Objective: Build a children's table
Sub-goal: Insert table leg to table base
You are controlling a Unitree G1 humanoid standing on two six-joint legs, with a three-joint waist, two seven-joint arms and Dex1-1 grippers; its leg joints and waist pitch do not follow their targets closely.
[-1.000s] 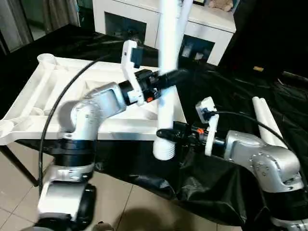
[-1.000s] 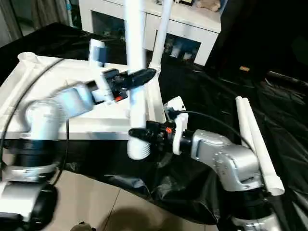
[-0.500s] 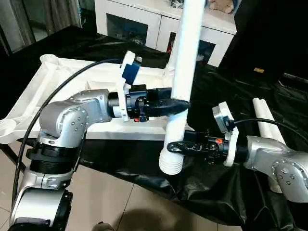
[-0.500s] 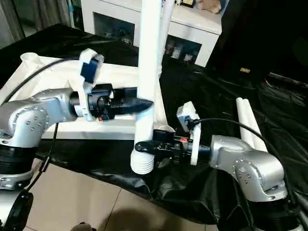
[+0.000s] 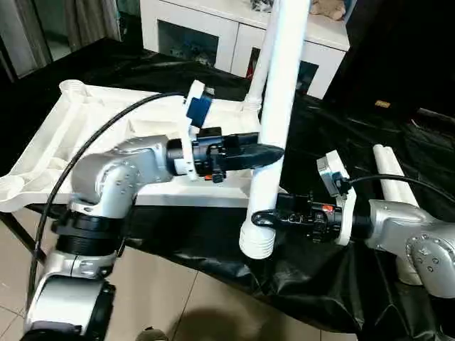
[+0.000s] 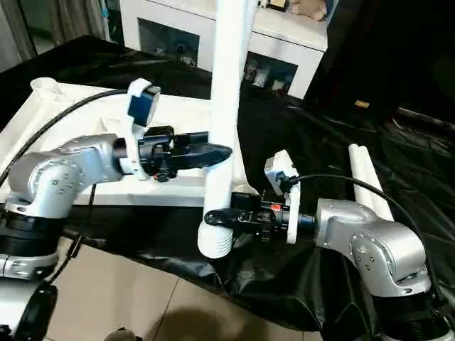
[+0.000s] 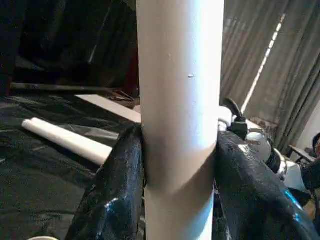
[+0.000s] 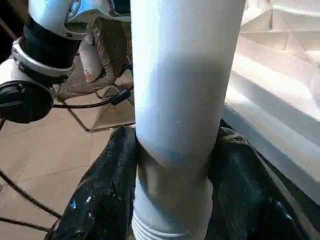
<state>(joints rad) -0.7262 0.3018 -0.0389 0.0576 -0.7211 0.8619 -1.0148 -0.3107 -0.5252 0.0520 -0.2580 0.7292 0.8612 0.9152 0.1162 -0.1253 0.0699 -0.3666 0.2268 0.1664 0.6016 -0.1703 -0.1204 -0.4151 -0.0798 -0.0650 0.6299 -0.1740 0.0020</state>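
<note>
White plastic rectangular table top (image 5: 92, 135) lying underside up, ribbed, round corner socket (image 5: 71, 87) at far left, on desk draped in black plastic sheet (image 5: 334, 277). Silver left arm reaching across top, left gripper (image 5: 274, 151) jaws clamped on long white tapered tube leg (image 5: 277, 114) at mid-height, black fingers (image 7: 117, 185) pressed on both sides. Leg near upright, slightly tilted, ribbed lower end (image 5: 257, 241) hanging past table top's front edge over black sheet (image 5: 185, 305). Second leg (image 5: 261, 57) standing in far corner socket behind. Right gripper (image 5: 257, 217) jaws closed around same held leg just above ribbed end. Two more white tube legs (image 5: 389, 170) lying side by side on sheet at far right. White cabinet (image 5: 213, 32) behind.
</note>
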